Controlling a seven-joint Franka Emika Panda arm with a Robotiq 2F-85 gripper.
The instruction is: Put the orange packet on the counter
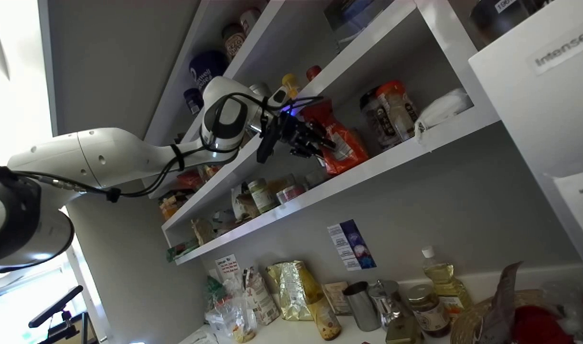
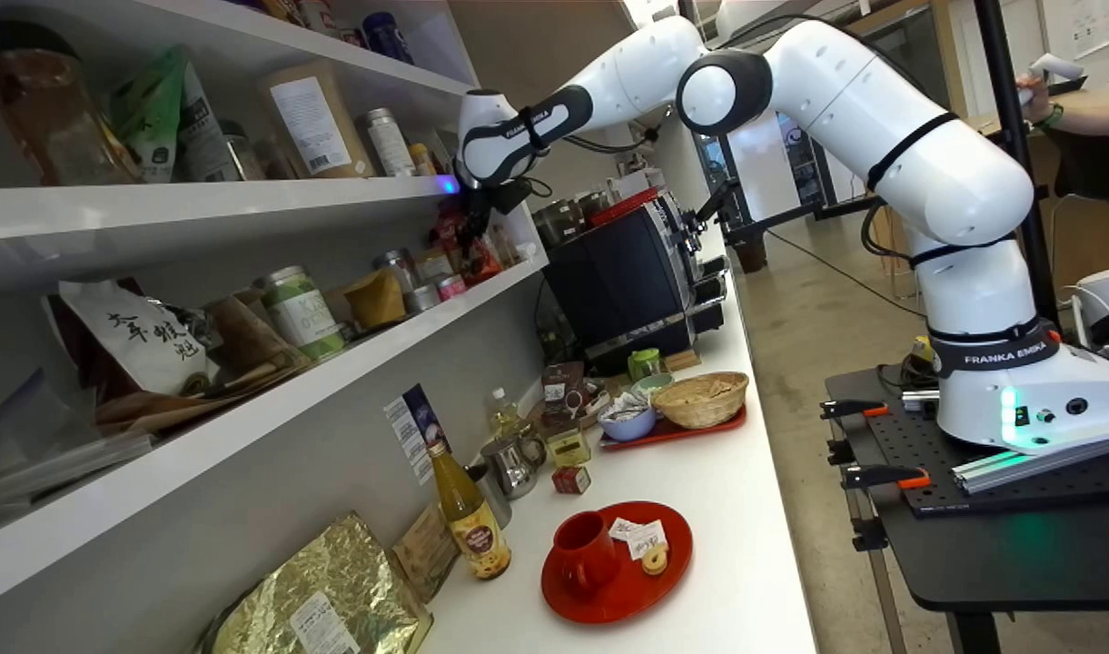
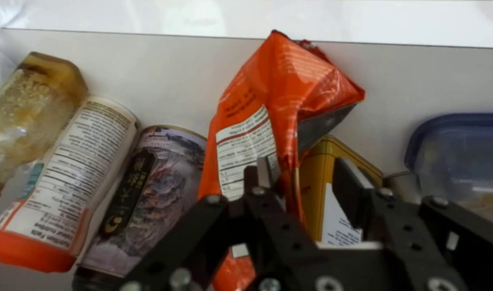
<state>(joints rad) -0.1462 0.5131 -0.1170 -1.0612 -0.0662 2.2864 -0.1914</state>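
Note:
The orange packet (image 1: 344, 150) stands on the lower wall shelf, leaning, in an exterior view. It is small and partly covered by the gripper in an exterior view (image 2: 484, 263). In the wrist view the packet (image 3: 250, 93) shows its crinkled folded end and a pale printed label. My gripper (image 3: 309, 182) is open. One finger overlaps the packet's label face; the other is to the right, in front of a yellow tin. The packet's side edge shows between the fingers. The gripper is at the packet in both exterior views (image 1: 321, 144) (image 2: 470, 238). The counter (image 2: 731, 472) lies below the shelf.
The shelf board (image 1: 391, 160) runs under the packet, with another board (image 2: 200, 213) above. The yellow tin (image 3: 313, 190), a patterned can (image 3: 161, 194) and a blue-lidded box (image 3: 460, 161) stand close by. A red plate (image 2: 668, 572) and a bottle (image 2: 472, 509) are on the counter.

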